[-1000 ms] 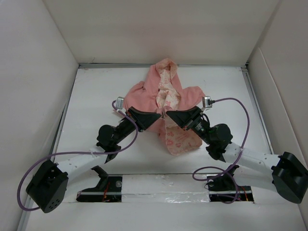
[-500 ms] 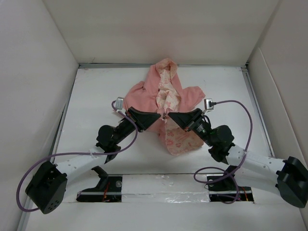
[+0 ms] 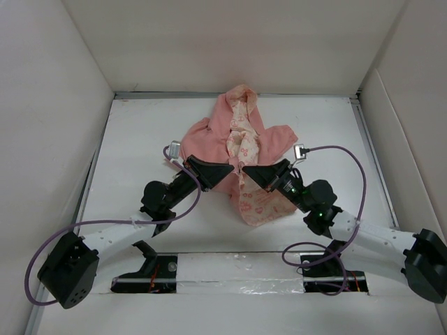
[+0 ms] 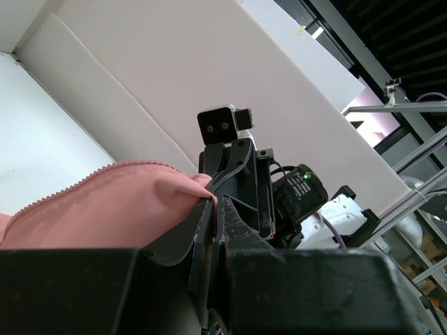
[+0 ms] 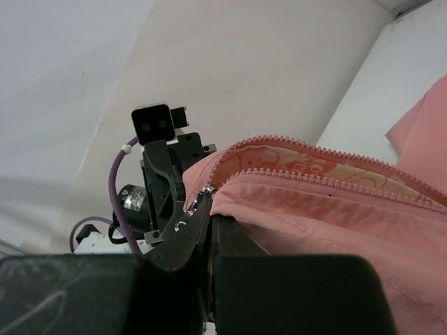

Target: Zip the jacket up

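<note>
At the middle of the open front of the jacket (image 3: 209, 136), the jaws of the left gripper (image 3: 230, 168) are pressed together on a fold of salmon fabric. Those of the right gripper (image 3: 246, 168) are pinched on the opposite zipper edge, where a small metal glint, perhaps the slider, shows in the right wrist view. The two tips nearly meet. The left arm reaches in from eight o'clock and the right from four o'clock. The jacket lies on the white table (image 3: 140, 139) with its hood toward twelve and its hem toward six.

The likeliest failure is the limp cloth bunching instead of tensioning, so the two rows of teeth never line up. A pull toward twelve could also drag the whole light garment along, or the thin edge could slip from the smooth black fingers.

The shell is matte, soft and rumpled. The lining is cream with a pink print, and the zipper teeth (image 5: 328, 180) form a fine beaded pink ridge.
</note>
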Motion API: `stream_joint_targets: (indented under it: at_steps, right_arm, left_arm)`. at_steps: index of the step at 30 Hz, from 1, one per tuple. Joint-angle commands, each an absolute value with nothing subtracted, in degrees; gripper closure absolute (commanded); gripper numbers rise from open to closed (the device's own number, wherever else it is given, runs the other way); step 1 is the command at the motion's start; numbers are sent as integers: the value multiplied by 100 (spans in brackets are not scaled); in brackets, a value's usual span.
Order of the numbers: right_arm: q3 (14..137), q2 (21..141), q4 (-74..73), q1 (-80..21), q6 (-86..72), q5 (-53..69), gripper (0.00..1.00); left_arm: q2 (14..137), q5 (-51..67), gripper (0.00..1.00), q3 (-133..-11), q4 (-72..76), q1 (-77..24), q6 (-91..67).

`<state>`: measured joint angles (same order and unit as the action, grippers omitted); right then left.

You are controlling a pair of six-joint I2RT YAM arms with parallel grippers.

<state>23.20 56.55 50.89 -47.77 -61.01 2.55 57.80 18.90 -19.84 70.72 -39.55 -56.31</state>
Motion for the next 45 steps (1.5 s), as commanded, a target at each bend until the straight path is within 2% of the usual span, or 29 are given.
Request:
stream_joint_targets:
  at_steps: [1,5,9,14,20,26,31,38,41,45]
  right_arm:
    - [2618,5371,5011,-4904,-5820,791,100]
    - [2812,5028,4264,-4904,-5572,1063,100]
    - [2742,4896,4289,-4703,-5660,1580,100]
    - [2900,5386,4183,-4632,-5713,2205,100]
    - [2663,5625,4605,-4632,-5924,1995,100]
    - [3005,5537,3756,-4282,-5582,1802,100]
    - [3094,5537,3595,-3780,-5440,2152,100]
    - [3314,6125,4358,-3709,-5966,3699,100]
    - [3164,6336,5244,-3840,-6529,4270,100]
    - [2980,6293,6071,-3911,-7074,4438,100]
  left_arm:
    - [5792,1477,100,-1987,11610,-3885,-5581]
    - [5643,1441,100,-1925,11409,-3885,-5441]
    - [5467,1362,100,-1837,11154,-3885,-5247]
    - [5519,1345,100,-1872,11171,-3885,-5282]
    - [5713,1389,100,-1995,11470,-3885,-5396]
    - [5546,1450,100,-2083,11312,-3885,-5353]
    - [5458,1450,100,-2022,11232,-3885,-5352]
    - [5669,1284,100,-1951,11321,-3885,-5266]
    - [5625,1205,100,-1995,11224,-3885,-5055]
    - [5713,1195,100,-2056,11224,-3885,-4913]
